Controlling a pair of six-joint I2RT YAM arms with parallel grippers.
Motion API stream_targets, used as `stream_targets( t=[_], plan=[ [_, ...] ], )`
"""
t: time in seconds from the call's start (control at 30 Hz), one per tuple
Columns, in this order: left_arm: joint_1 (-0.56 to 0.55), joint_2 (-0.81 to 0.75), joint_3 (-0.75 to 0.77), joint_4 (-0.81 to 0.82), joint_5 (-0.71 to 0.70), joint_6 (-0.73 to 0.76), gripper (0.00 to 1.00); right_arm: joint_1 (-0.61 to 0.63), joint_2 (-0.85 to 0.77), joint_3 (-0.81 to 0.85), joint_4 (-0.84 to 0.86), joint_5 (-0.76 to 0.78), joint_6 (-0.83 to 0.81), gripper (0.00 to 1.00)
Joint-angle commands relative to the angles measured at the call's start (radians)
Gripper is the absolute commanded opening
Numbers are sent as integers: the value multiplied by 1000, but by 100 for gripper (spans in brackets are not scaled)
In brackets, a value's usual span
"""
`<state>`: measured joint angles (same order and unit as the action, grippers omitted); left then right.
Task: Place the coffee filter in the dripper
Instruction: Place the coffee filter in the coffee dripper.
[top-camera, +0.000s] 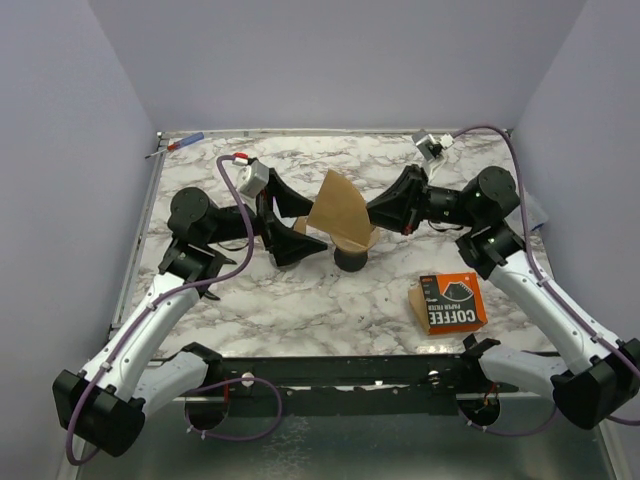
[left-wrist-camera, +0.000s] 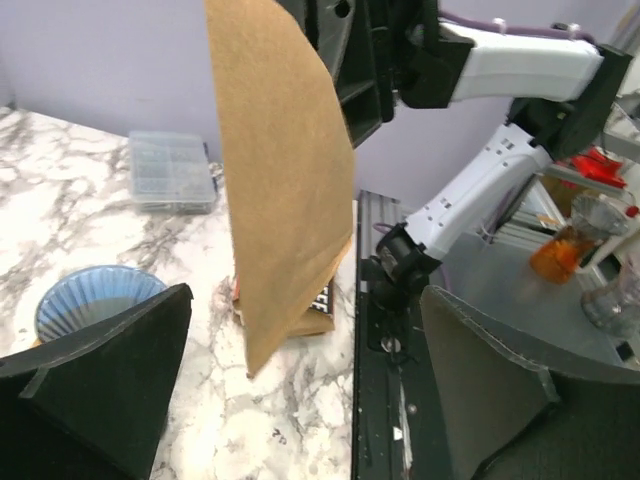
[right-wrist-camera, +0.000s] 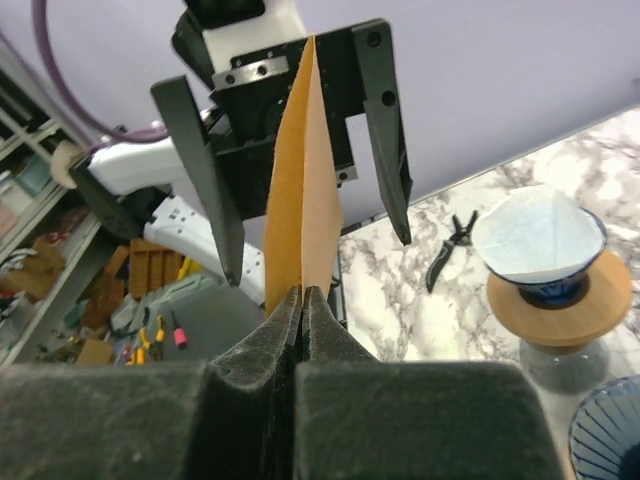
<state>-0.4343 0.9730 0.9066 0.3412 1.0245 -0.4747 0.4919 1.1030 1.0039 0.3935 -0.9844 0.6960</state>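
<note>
Brown paper filter (top-camera: 338, 210) upright, high above dripper (top-camera: 350, 262). R tool (right-wrist-camera: 302, 295) pinching its edge; L tool (top-camera: 308, 224) spread wide either side, not touching. We judge: carry step; next, lower tip-first into dripper.

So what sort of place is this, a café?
Probably a robotics lab's test booth, not a kitchen: plain walls box in a marble-patterned table, and cluttered workshop shelves with hand tools show beyond it.
</note>
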Motion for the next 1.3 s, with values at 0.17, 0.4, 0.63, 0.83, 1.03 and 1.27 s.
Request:
stream_targets(
  t=[0.17, 0.4, 0.63, 0.83, 1.03, 1.27],
  plan=[
    [-5, 19, 97, -267, -382, 114, 99, 6, 2, 233, -591, 430, -277, 1],
    [-6, 103, 179, -477, -636, 136, 99, 6, 85, 362, -853, 652, -345, 1],
    [-74, 154, 250, -570, -919, 114, 99, 7, 134, 433, -1025, 785, -419, 1],
    [-233, 244, 349, -651, -1212, 124, 99, 7, 208, 482, -1122, 760, -466, 1],
    [-330, 369, 446, -706, -1296, 60, 99, 7, 260, 472, -1111, 684, -462, 1],
    [-370, 411, 476, -709, -1350, -5, 99, 6, 310, 478, -1131, 661, -473, 1]
  ],
)
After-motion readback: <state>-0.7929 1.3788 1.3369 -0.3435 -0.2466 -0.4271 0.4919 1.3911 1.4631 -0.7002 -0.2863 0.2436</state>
